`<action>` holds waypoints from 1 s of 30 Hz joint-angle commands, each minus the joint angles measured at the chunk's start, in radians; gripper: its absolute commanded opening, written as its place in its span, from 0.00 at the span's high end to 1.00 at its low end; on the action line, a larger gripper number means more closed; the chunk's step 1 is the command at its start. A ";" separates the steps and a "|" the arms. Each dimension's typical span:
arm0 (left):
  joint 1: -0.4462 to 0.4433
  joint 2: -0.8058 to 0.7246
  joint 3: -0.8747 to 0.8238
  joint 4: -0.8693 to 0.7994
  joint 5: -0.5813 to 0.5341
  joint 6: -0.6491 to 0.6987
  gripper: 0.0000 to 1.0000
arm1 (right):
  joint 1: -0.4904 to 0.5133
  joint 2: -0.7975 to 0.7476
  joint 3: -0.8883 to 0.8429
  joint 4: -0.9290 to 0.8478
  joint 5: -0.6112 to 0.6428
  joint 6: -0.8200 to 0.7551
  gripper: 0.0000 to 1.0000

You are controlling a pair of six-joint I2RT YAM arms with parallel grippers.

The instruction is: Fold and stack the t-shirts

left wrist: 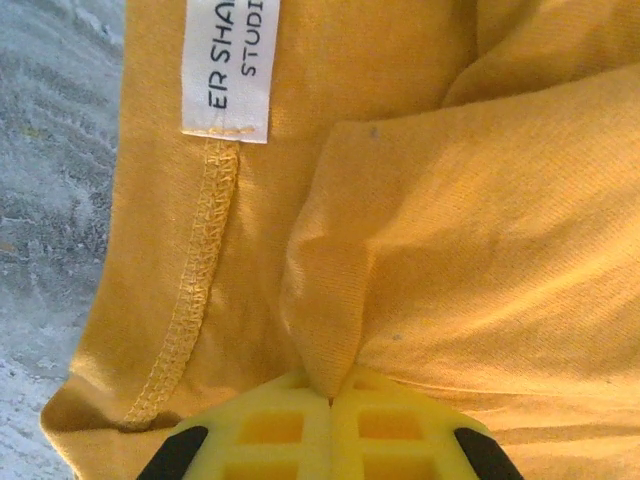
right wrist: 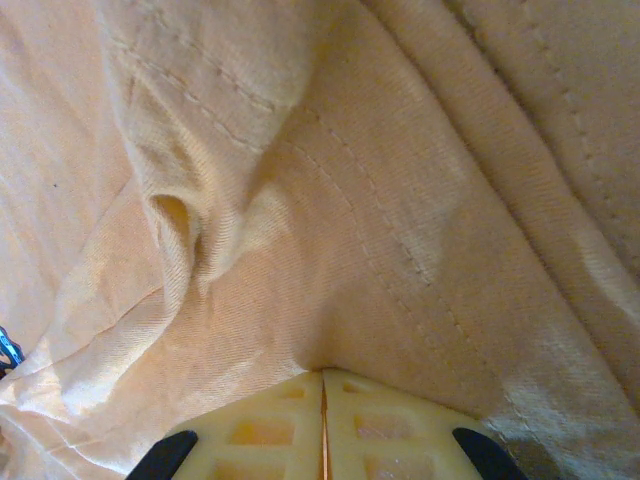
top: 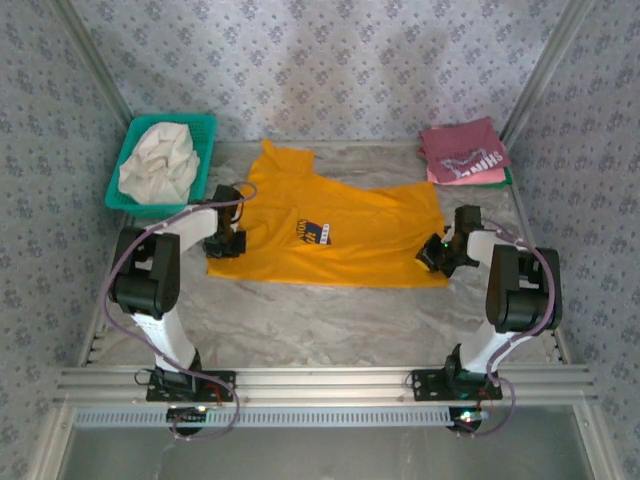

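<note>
From above, your mustard-yellow shirt [top: 330, 235] lies spread on the table [top: 300, 320], with the left pincer [top: 225, 243] at its left edge and the right pincer [top: 440, 255] at its right corner. The left wrist view shows that pincer pinching a thin ridge of cloth beside the hem; a quick lift could pull it free. In the right wrist view the pincer is closing on gathered cloth; an uneven pull would skew the fold.

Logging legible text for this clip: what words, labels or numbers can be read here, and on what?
"ER SHA" / "STUDI", cut off by the frame: white sewn label on the yellow t-shirt.
Chest print on it: too small to read.
White lettering on the maroon t-shirt: blurred, unreadable.
</note>
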 commanded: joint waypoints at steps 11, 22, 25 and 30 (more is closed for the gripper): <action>0.049 -0.097 -0.020 -0.122 -0.053 -0.056 1.00 | -0.106 -0.004 -0.061 -0.155 0.134 0.088 1.00; 0.046 -0.173 -0.058 -0.121 -0.045 -0.084 0.37 | -0.069 -0.067 0.009 -0.199 0.144 0.084 0.78; 0.019 -0.223 -0.024 -0.132 -0.045 -0.088 0.31 | -0.017 -0.138 0.047 -0.219 0.159 0.063 0.71; -0.093 -0.293 -0.036 -0.103 -0.048 -0.114 0.35 | 0.183 -0.254 0.098 -0.210 0.251 0.010 0.78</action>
